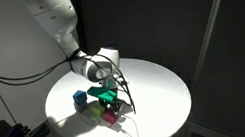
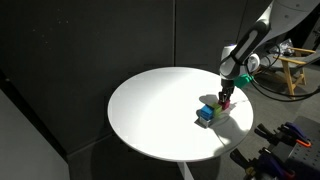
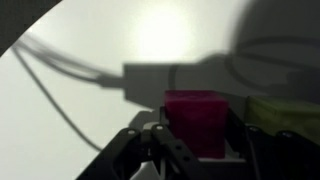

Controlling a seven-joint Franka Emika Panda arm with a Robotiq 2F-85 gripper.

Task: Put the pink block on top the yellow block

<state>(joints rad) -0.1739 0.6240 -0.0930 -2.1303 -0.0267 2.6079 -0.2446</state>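
In the wrist view the pink block [image 3: 195,120] sits between my two fingers, with a pad against each side of it. My gripper [image 3: 197,135] is shut on this block. The yellow block [image 3: 287,115] lies just to its right, close by. In both exterior views the gripper [image 1: 111,99] [image 2: 225,98] reaches down to the cluster of cubes on the round white table [image 1: 156,88] [image 2: 150,110]. The pink block [image 2: 223,103] shows under the fingers, and the yellow block [image 2: 212,105] sits beside it. I cannot tell whether the pink block still rests on the table.
A blue cube [image 1: 80,98] [image 2: 205,115] stands next to the other two cubes. Black cables [image 3: 60,70] hang from the arm, and their shadows fall across the tabletop. The cubes sit near the table's edge, and dark curtains surround the scene.
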